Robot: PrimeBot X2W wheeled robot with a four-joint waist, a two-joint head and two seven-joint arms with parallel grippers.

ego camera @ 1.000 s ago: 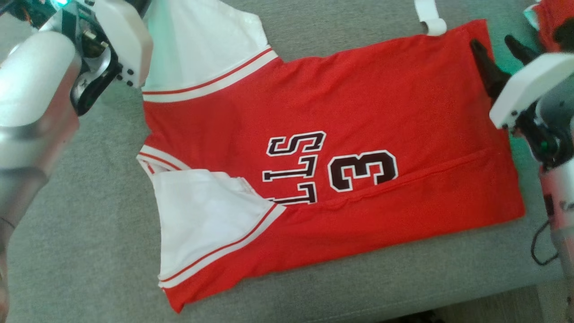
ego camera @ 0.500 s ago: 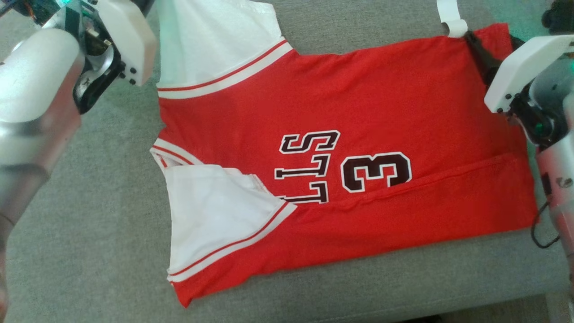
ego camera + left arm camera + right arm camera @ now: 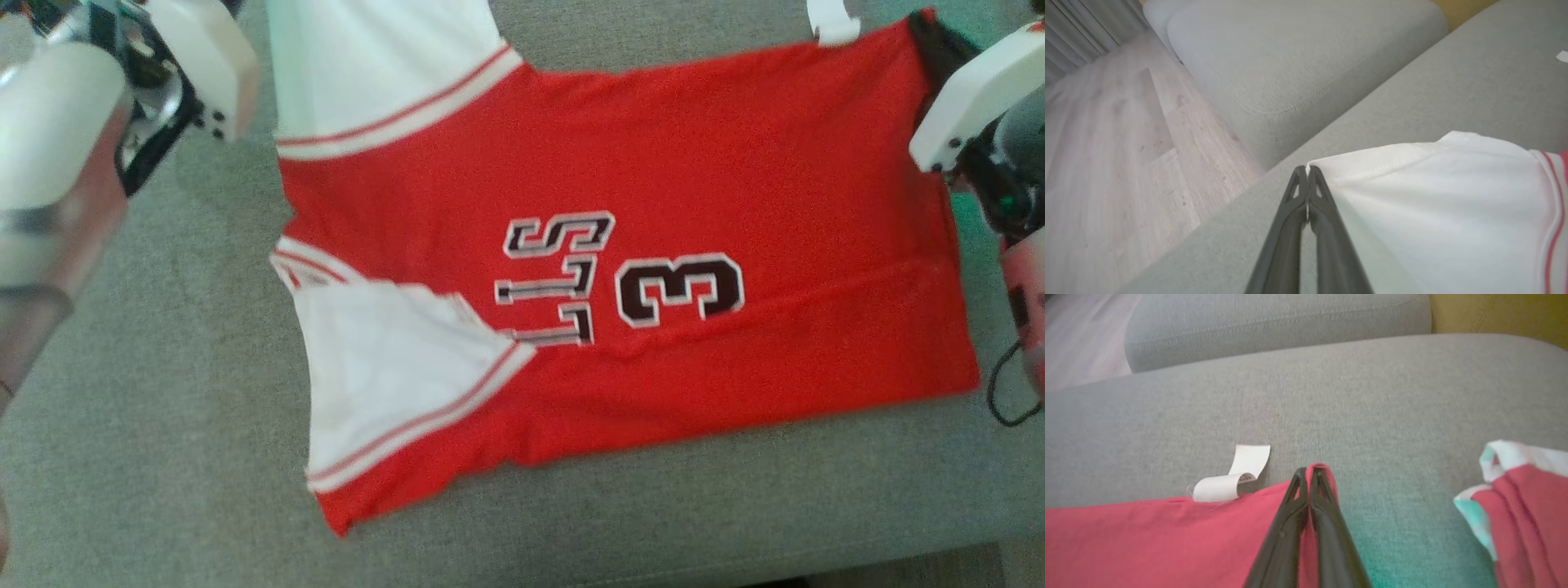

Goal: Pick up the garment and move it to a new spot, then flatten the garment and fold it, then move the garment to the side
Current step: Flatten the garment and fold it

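Shirt (image 3: 637,204): flat on grey cushion (image 3: 163,425), near edge folded.
Left claw (image 3: 1307,173): clenched on white sleeve corner.
Right claw (image 3: 1310,473): clenched on red hem corner.
Fold: lift both corners level, cloth taut.

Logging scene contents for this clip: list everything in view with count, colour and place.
jersey: one, red with white sleeves, spread on the sofa seat.
label: one, white, curled, at the jersey's far edge.
second garment: one, red with pale trim, on the seat right of the jersey.
sofa: one, grey, under everything.
floor: pale wood, beside the sofa.
left claw: one, dark, shut on a white sleeve's edge.
right claw: one, dark, shut on the jersey's red corner.
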